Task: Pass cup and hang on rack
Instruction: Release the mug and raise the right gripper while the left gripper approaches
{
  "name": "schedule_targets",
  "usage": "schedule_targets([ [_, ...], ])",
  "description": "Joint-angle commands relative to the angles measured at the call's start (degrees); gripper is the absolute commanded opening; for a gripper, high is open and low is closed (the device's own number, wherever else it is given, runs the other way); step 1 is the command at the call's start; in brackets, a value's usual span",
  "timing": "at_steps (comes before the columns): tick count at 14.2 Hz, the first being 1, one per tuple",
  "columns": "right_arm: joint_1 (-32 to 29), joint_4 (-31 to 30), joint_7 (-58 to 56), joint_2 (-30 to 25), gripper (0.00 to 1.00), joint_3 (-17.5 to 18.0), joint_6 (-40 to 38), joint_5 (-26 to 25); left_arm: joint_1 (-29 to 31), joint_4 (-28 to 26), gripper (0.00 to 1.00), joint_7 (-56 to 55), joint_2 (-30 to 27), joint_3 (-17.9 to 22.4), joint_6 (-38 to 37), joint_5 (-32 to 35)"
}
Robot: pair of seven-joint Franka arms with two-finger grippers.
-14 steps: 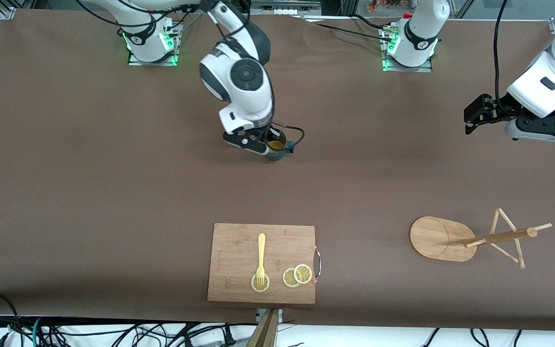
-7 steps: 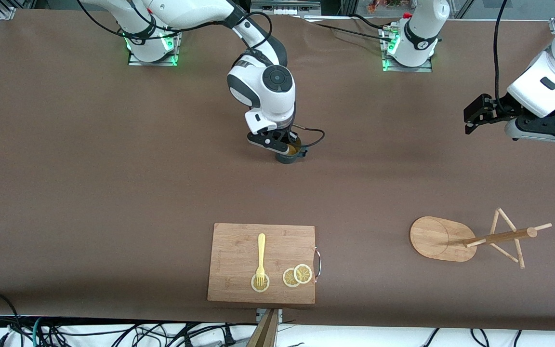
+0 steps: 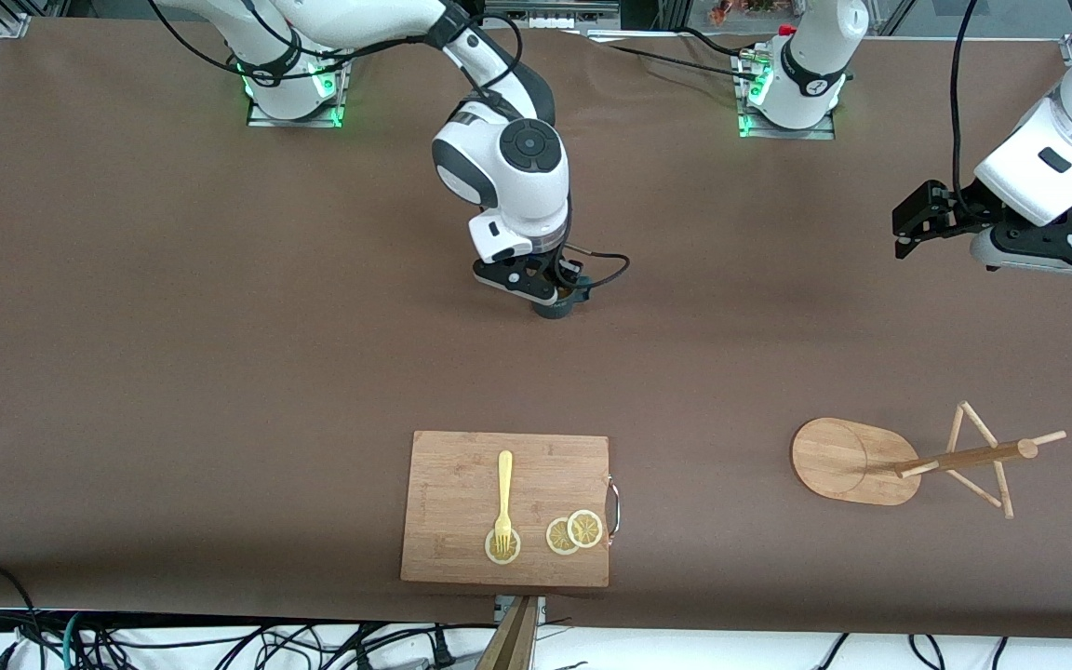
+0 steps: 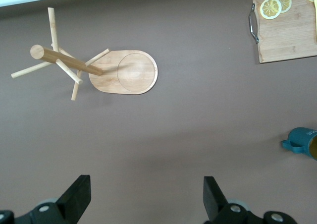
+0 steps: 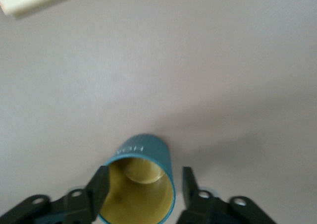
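Observation:
The dark teal cup (image 3: 556, 307) with yellow interior stands on the brown table near the middle, closer to the robots' bases. My right gripper (image 3: 550, 287) is right over it, fingers open, one on each side of the cup's rim (image 5: 141, 184), with a gap at one finger (image 5: 187, 182). The cup also shows at the edge of the left wrist view (image 4: 299, 140). The bamboo rack (image 3: 841, 462) stands toward the left arm's end, nearer the front camera, its post (image 3: 964, 458) and pegs bare. My left gripper (image 3: 913, 223) waits open above the table, with the rack (image 4: 124, 71) in its view.
A wooden cutting board (image 3: 462, 484) with a metal handle lies near the table's front edge. It holds a yellow fork (image 3: 503, 493) and lemon slices (image 3: 574, 532). Cables run along the floor below the front edge.
My right arm carried the cup toward the left arm's end and a little nearer the front camera. The cup now sits still and the right gripper's fingers stand apart around it. The left arm shifted only slightly.

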Motion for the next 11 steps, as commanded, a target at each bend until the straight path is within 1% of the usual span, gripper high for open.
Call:
schedule_targets([
  [1, -2.9, -0.2, -3.9, -4.7, 1.00, 0.3, -5.3, 0.3, -0.7, 1.4, 1.00, 0.3, -1.2, -0.4, -0.2, -1.0],
  [3, -6.8, -0.1, -8.8, -7.4, 1.00, 0.3, -9.5, 2.8, -2.0, 0.0, 1.00, 0.4, -1.2, -0.4, 0.0, -0.8],
  [4, -8.3, -0.2, -12.8, -9.1, 1.00, 0.2, -11.2, 4.2, -4.3, -0.2, 1.00, 0.3, -1.5, -0.1, -0.1, -0.3],
  [7, -12.9, -0.1, -22.5, -12.0, 1.00, -0.8, -15.7, 7.3, -7.9, -1.1, 1.00, 0.4, -1.4, 0.0, 0.7, 1.1],
  [8, -14.5, -0.1, -24.4, -12.8, 1.00, -1.0, -16.3, 8.9, -8.4, -2.8, 1.00, 0.4, -1.4, -0.1, 3.3, 1.0],
  [9, -15.8, -0.1, -26.3, -14.0, 1.00, -1.6, -17.1, 10.0, -9.4, -5.0, 1.00, 0.1, -1.5, -0.2, 5.2, 1.3],
  [11, -16.4, -0.1, -31.9, -15.2, 1.00, -3.6, -20.0, 10.4, -9.4, -5.8, 1.00, 0.4, -1.4, -0.4, 5.2, 1.3],
])
